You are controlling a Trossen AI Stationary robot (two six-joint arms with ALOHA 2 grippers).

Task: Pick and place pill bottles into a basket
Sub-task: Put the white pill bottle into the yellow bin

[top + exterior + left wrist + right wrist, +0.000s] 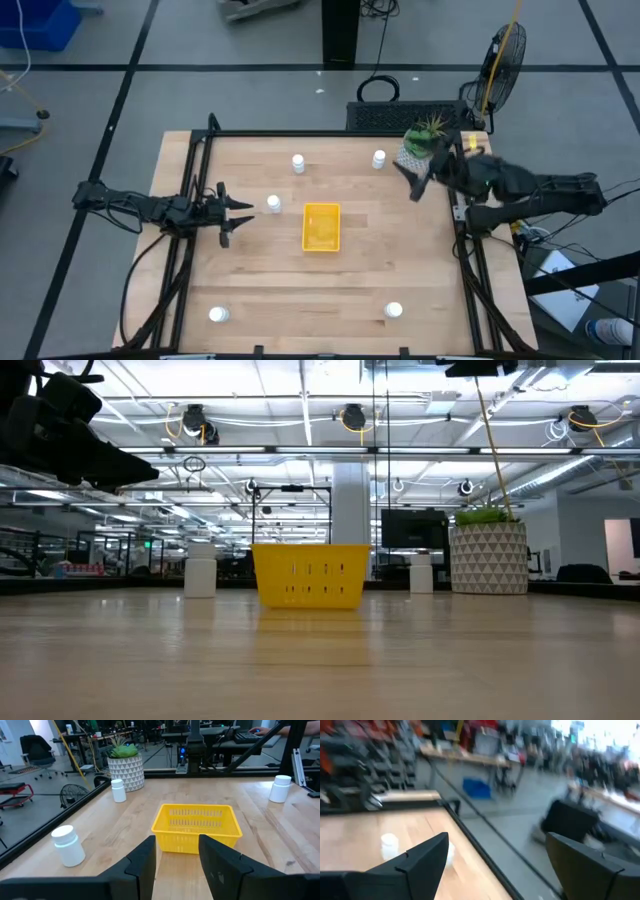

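Note:
The yellow basket [321, 227] stands at the table's middle and also shows in the left wrist view [195, 827] and the low view [310, 575]. Five white pill bottles stand upright on their bases: two at the far side [298, 163] [379, 159], one left of the basket [273, 204], two near the front edge [218, 315] [394, 311]. My left gripper [235, 212] [176, 857] is open and empty, left of the basket, beside the bottle [68, 845]. My right gripper [415, 182] [495, 865] is open and empty above the far right, beside the plant pot.
A white patterned pot with a green plant [425, 140] [125, 767] stands at the far right corner, close to my right gripper. A black frame rail [330, 133] runs round the table's edge. Bare wood lies between the basket and the front bottles.

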